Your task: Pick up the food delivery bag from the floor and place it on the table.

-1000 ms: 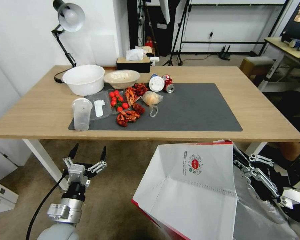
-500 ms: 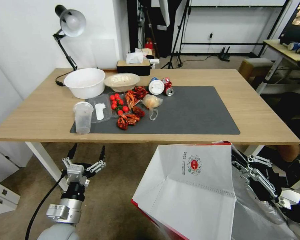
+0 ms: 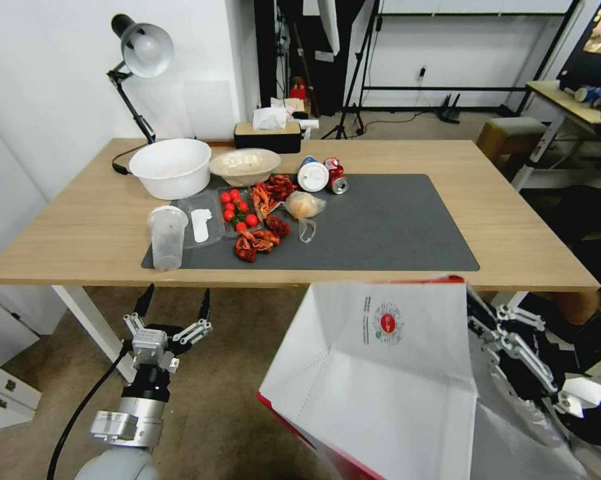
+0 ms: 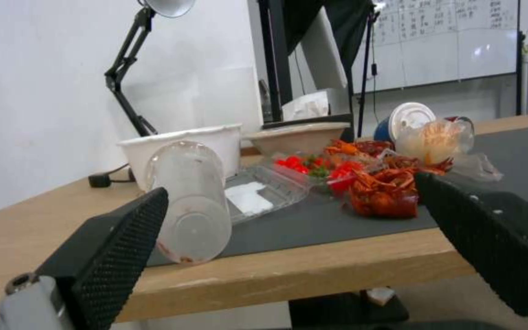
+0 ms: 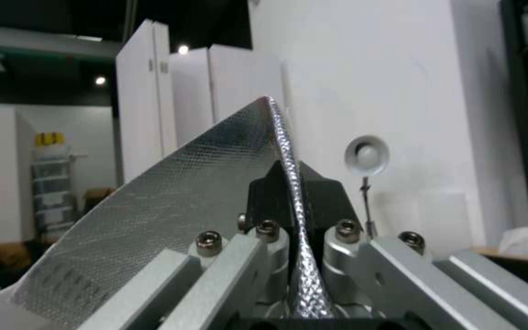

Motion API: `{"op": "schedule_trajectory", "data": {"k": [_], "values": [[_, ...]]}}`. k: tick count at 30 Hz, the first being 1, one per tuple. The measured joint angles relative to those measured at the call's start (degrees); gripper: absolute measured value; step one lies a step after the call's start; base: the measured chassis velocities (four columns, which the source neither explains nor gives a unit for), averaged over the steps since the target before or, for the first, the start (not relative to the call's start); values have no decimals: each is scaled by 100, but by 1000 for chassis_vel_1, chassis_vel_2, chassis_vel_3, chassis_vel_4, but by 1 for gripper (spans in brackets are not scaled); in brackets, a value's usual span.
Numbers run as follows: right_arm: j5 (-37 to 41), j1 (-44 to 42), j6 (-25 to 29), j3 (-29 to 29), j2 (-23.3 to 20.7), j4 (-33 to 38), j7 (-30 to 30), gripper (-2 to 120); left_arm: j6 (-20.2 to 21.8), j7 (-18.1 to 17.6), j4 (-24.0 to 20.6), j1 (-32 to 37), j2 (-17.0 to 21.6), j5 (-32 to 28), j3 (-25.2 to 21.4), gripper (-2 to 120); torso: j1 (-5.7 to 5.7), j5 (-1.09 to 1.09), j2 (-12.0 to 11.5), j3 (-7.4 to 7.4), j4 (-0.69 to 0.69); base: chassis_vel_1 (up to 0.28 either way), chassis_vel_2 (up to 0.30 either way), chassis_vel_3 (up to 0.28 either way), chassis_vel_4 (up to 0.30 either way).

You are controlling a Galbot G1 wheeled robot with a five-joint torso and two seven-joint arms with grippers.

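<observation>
— Where's the bag right now?

— I've got the food delivery bag [image 3: 387,387] up off the floor [image 3: 240,393], hanging in front of the near edge of the table [image 3: 507,220], not on it. Boxy shape, smooth white panels with a dotted seam line, a red edge along the bottom corner, a small round red logo on the front face.

— And what's holding it?

— My right gripper [image 5: 293,201]. On the right wrist camera its two dark fingers are pinched tight on a thin wall of the bag's lining, silver foil with a fine quilted weave, folded to a sharp ridge between the pads. On the head camera that gripper sits against the bag's right side, all bare metal linkages.

— Left arm?

— The left gripper [image 3: 173,310] hangs low over the beige, stained floor, in front of the table's white leg, jaws spread wide with nothing between them. Its fingers [image 4: 123,238] are black with a knurled, dotted face.

— Table surface?

— Light wood with a flat dark grey mat [image 3: 387,227]. On the mat's left part: a clear ribbed plastic cup [image 3: 167,237], a clear plastic tray [image 3: 171,167], red crayfish [image 3: 257,241], cherry tomatoes [image 3: 239,208].
</observation>
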Motion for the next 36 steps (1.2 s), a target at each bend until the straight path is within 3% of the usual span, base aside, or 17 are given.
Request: {"op": "schedule_trajectory", "data": {"k": [1,4,10,13,18,27,29,36], "values": [[0,0,0,0,0,0,0,0,0,0,0,0,0,0,0,100,0,0,0,0,0,0,0,0,0],[265,306,165,-110,-133,110,847,0,-7,-11,0,-3,-19,12,5,100,-4,0,-9,-6,1,0,0,0,0],[501,850,277,-230,-345,185,1814,0,-9,-26,-5,7,-36,45,10,100,-8,0,-19,-11,1,0,0,0,0],[620,1196,364,-336,-508,208,2655,0,-6,-52,-5,-2,-45,66,11,100,-12,0,-27,-16,1,0,0,0,0],[628,1308,398,-374,-564,210,2987,0,4,-53,-11,-6,-55,79,25,100,-13,0,-29,-17,0,0,0,0,0],[839,1853,575,-520,-854,121,4310,0,34,-48,15,-23,-121,176,98,100,-16,0,-37,-21,0,0,0,0,0],[1046,2082,636,-554,-1056,3,4914,0,34,-44,23,-19,-170,225,124,100,-18,0,-40,-23,0,0,0,0,0],[1370,2652,881,-733,-1592,-581,5794,0,27,-33,34,26,-294,431,223,100,-20,0,-46,-27,-1,0,0,0,0]]}}
